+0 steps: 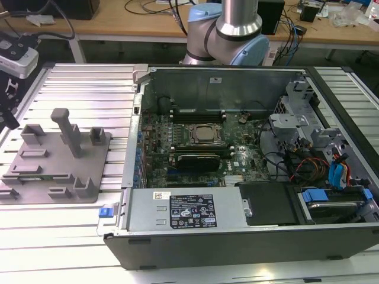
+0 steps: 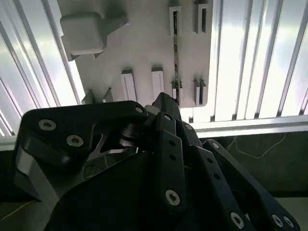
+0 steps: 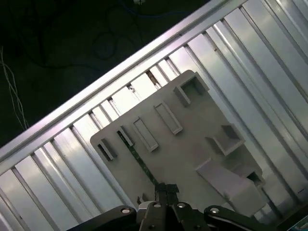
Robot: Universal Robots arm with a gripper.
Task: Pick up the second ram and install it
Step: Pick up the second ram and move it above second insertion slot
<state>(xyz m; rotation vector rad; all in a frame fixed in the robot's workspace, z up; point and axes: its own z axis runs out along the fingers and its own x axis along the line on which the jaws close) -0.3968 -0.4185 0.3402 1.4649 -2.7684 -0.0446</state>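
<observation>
- One ram stick [image 3: 138, 160] is in play: a thin green board standing on its long edge in the slots of the grey holder plate [image 3: 192, 144]. It is seen edge-on in both wrist views.
- Holder plate lies on the ribbed metal table [image 1: 89, 83] at the exterior view's left, about mid-height in the frame. The open computer case [image 1: 237, 74] takes the centre and the exterior view's right. Plate and case sit side by side, not touching.
- A tall post [image 1: 68, 130] and several low blocks rise from the plate. The stick runs between two pairs of the low blocks, which hold it near its ends.
- The arm's gripper [image 3: 161, 188] hangs well above the plate, roughly in line with one end of the stick. It touches nothing.
- Jaws look clenched on nothing, tips pressed together. The angle is steep, so I would not swear to it.
- Handling, my judgement:
  - The stick is light and stiff, but brittle.
  - Chips and solder cover the flat faces, and the contact edge faces down into the slots.
  - The faces are smooth, so it could slip or tilt if gripped off-centre.
- Where to hold, my judgement:
  - The free middle stretch along the upper edge, pinched across the two flat faces.
  - Moderate squeeze and a straight lift, so the ends do not bind in the blocks.
</observation>
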